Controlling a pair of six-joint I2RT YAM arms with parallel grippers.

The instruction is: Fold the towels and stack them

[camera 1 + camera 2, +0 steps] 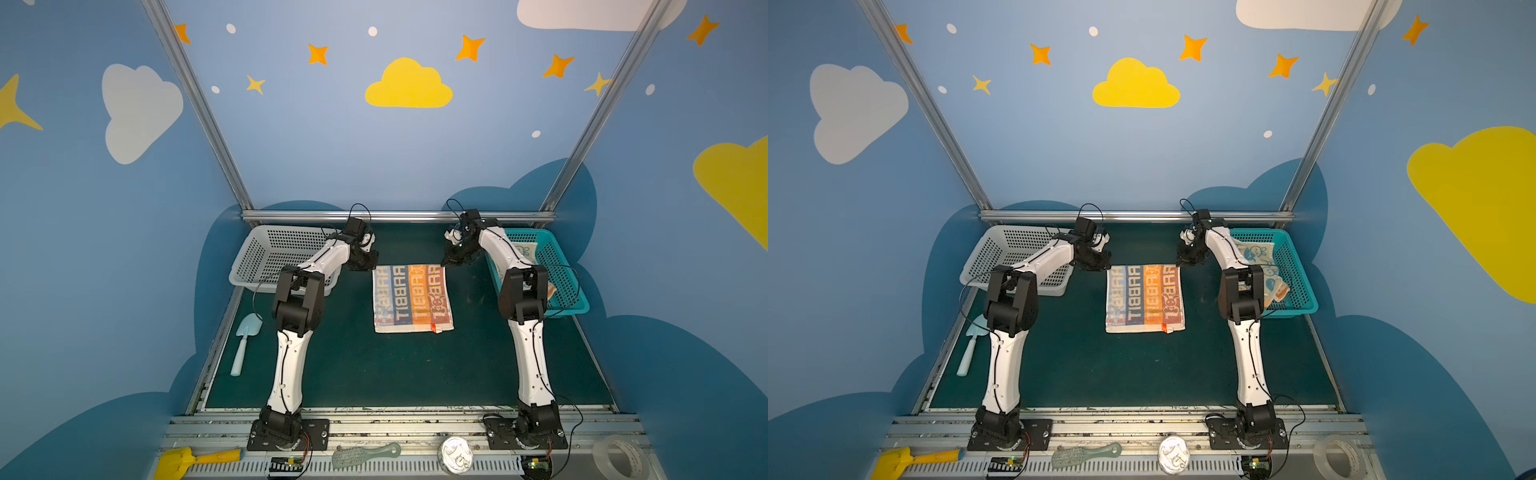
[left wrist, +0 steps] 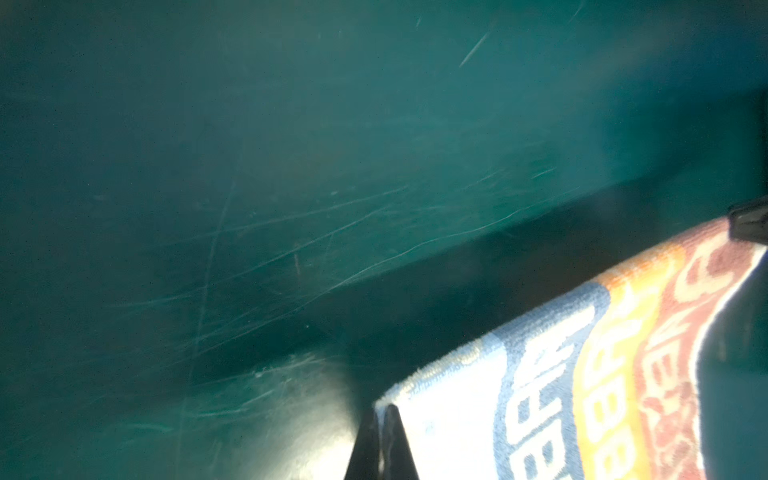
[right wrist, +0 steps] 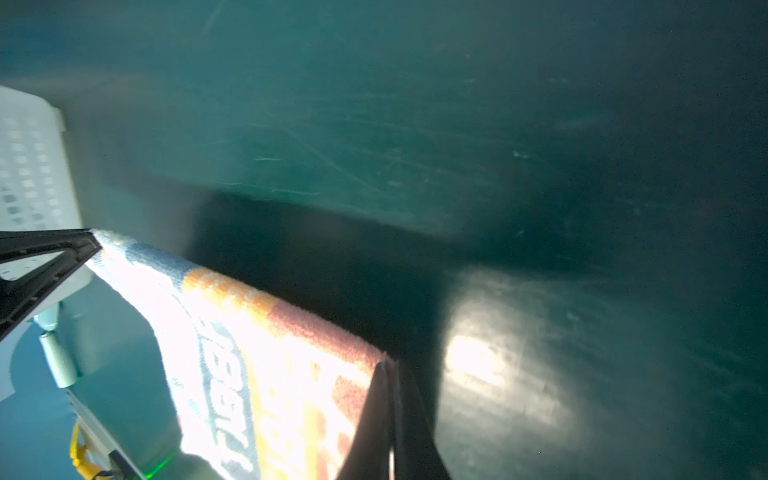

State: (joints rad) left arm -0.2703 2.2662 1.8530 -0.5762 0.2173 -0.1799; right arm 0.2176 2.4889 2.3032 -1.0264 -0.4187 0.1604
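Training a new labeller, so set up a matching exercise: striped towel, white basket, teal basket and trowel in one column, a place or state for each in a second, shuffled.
1 striped towel
2 white basket
3 teal basket
4 trowel

A holds rabbit-print towels
B far left corner of the mat
C mid-mat, far corners in left pincer and right pincer
D by the mat's left edge

Pairs: 1-C, 2-B, 3-A, 4-D

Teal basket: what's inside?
In the teal basket: pale cloth with blue rabbit prints, plus an orange-edged bit. The right arm covers part, so the towel count is unclear.
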